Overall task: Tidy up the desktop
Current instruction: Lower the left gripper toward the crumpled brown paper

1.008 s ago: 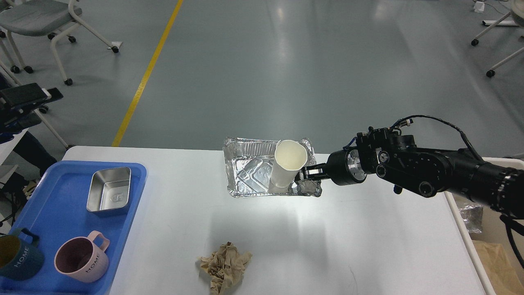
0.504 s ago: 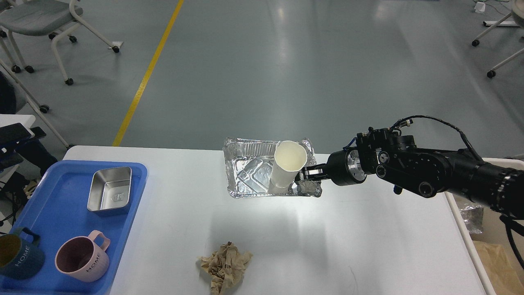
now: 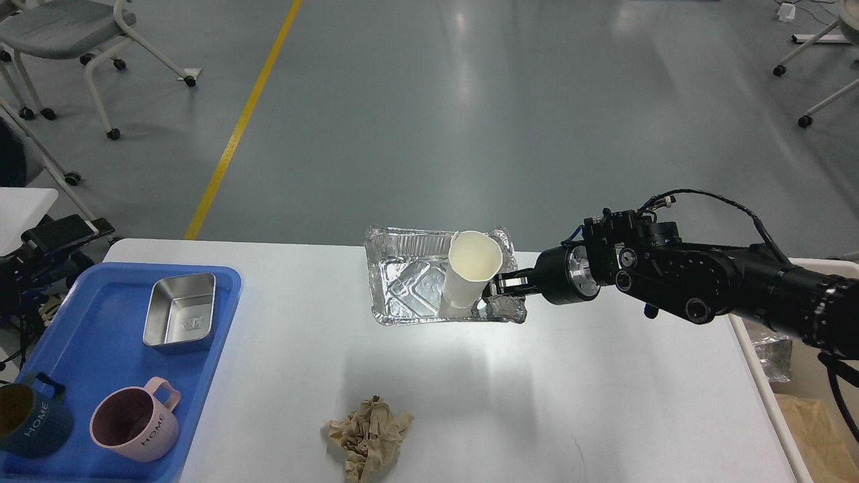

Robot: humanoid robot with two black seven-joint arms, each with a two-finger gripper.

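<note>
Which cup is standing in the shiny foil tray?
The white paper cup, by the pincer. The pink mug and dark mug sit on the blue tray.

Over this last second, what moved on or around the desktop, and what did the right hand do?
The foil tray with the paper cup in it drifted very slightly left, as did the right hand, which stays at the tray's right rim. Off the desktop's left edge, dark equipment shifted. Blue tray, mugs and crumpled paper stayed put.

Blue mug [image 3: 30,417] cut by left edge, right pincer [image 3: 498,284] fingertips visible beside paper cup [image 3: 470,270]
</note>
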